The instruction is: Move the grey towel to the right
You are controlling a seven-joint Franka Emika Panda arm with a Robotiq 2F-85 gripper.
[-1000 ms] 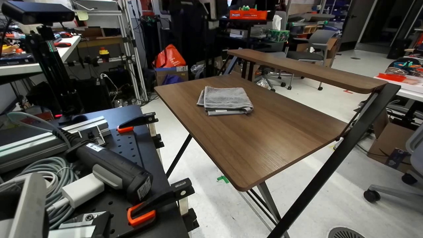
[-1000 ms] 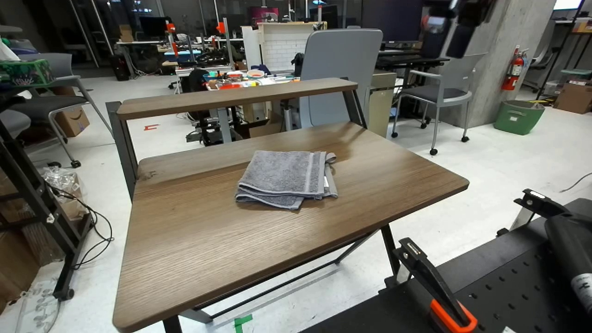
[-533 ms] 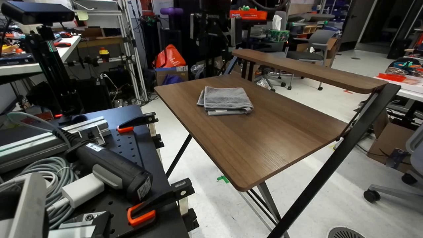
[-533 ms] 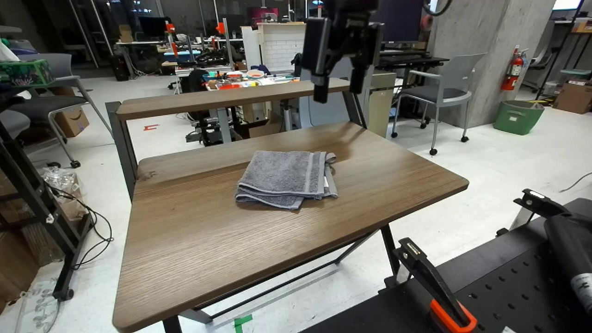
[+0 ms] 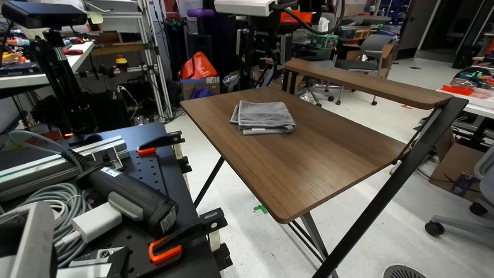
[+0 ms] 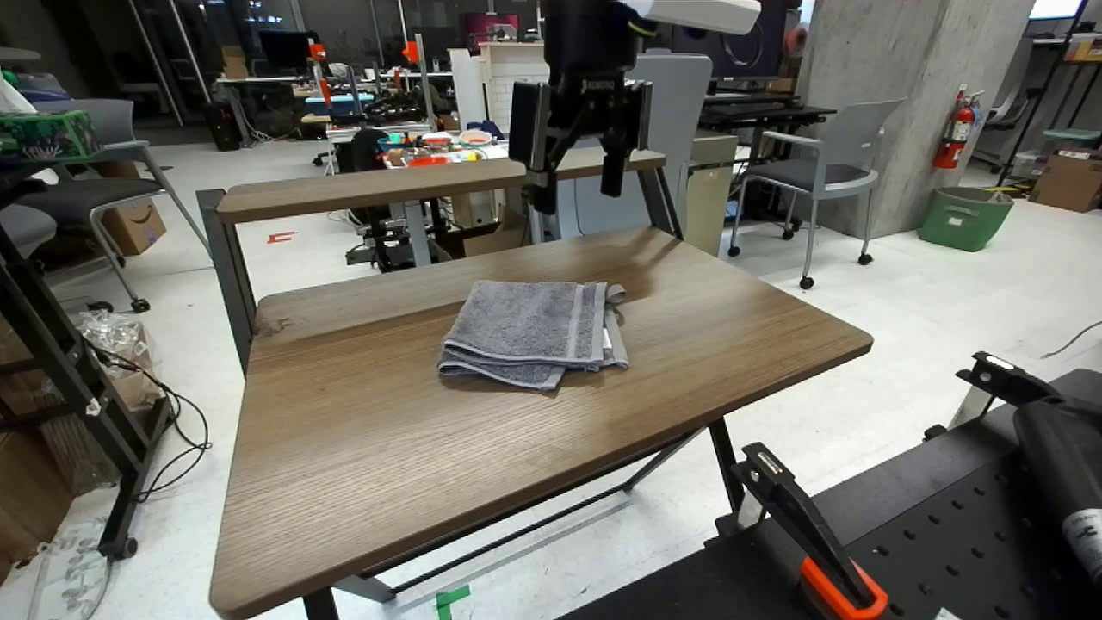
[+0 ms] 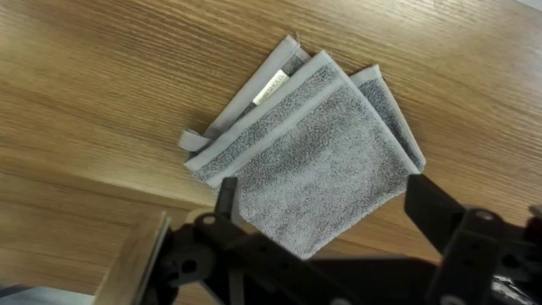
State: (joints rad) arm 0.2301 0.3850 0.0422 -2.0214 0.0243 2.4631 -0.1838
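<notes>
Desk (image 6: 344,465), towel (image 6: 525,323) on it | your gripper (image 6: 578,196) above, spread, empty | apparently nothing done; grasp, rightward move, release remain

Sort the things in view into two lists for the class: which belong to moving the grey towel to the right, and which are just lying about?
Belong to the job:
grey towel, lying folded
wooden table, bearing it
gripper, open, holding nothing

Just lying about, or in the background:
coiled grey cable
orange bag
green bin
fire extinguisher
</notes>
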